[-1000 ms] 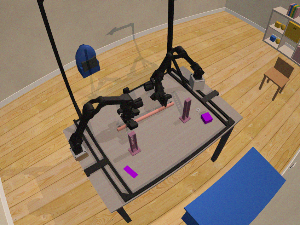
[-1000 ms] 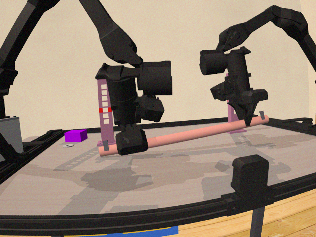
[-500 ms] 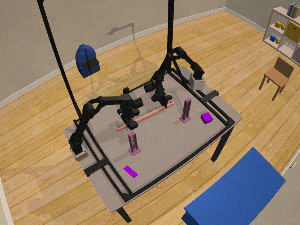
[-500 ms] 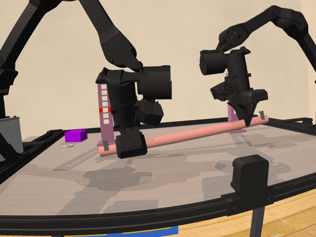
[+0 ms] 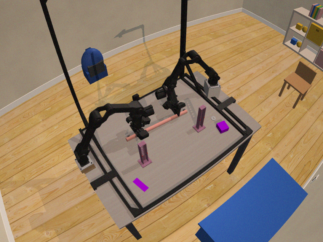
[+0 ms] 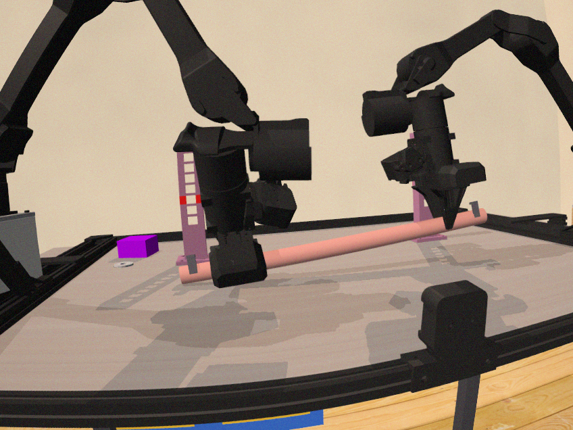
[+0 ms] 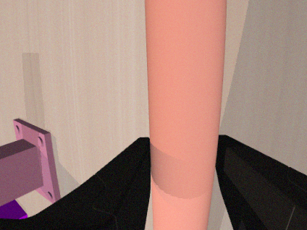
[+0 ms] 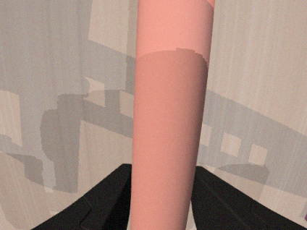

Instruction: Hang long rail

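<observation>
Rail (image 5: 159,124) (image 6: 342,243) (image 7: 184,90) (image 8: 168,119) pinched at two places, we have it low over the tabletop (image 5: 169,161) (image 6: 69,351), its hooks (image 5: 127,137) (image 6: 191,264) near the ends and off both posts; whether it touches the tabletop we cannot tell.

Our left arm (image 5: 173,72) (image 6: 203,74) arches high at the elbow, then drops to a wrist pointing down. The left gripper (image 5: 178,114) (image 6: 238,270) (image 7: 182,147) has its fingers closed on the rail, one on each side, near one end.

Our right arm (image 5: 117,108) (image 6: 471,32) also bends at a raised elbow, its hand hanging steeply down. The right gripper (image 5: 142,133) (image 6: 448,222) (image 8: 161,174) pinches the rail near the other end.

Both posts stand upright: the left post (image 5: 200,117) (image 6: 193,240) (image 7: 18,163) on our left arm's side, with red marks (image 6: 182,199) beside one slot, and the right post (image 5: 143,153) (image 6: 418,203) on the other. A purple box (image 5: 222,127) (image 6: 137,246) (image 7: 11,210) and a washer (image 5: 211,118) (image 6: 117,264) lie near the left post.
</observation>
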Action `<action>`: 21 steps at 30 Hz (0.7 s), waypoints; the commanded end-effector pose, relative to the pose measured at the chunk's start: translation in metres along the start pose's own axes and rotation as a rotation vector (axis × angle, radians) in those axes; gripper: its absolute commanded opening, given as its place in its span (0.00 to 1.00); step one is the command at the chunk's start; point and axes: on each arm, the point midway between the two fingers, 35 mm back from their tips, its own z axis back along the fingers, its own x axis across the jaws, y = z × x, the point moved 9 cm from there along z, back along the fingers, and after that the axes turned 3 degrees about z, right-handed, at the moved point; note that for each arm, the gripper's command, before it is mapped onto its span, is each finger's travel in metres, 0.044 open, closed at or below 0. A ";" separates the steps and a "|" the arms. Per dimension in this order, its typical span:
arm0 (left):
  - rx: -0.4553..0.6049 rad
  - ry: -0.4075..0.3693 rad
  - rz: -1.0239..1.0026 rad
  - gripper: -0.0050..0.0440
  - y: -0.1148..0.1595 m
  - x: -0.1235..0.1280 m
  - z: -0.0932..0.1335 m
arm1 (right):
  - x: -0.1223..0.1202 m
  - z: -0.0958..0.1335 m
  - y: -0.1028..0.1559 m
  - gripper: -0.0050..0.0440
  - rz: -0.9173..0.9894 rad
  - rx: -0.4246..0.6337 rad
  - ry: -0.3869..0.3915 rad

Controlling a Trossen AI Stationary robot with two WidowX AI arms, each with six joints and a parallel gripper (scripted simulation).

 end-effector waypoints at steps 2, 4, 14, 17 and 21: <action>0.004 -0.004 -0.005 0.10 0.001 -0.001 -0.003 | 0.000 0.001 -0.001 0.10 0.001 -0.005 0.000; 0.004 -0.004 -0.005 0.10 0.001 -0.001 -0.003 | 0.000 0.001 -0.001 0.10 0.001 -0.005 0.000; 0.027 -0.004 -0.013 0.10 -0.003 0.004 0.006 | -0.001 0.003 0.002 0.10 0.007 -0.029 0.002; 0.055 -0.006 -0.023 0.10 -0.007 0.010 0.017 | -0.003 0.004 0.006 0.10 0.014 -0.057 0.004; 0.090 -0.008 -0.035 0.10 -0.011 0.019 0.031 | -0.004 0.006 0.010 0.10 0.023 -0.094 0.007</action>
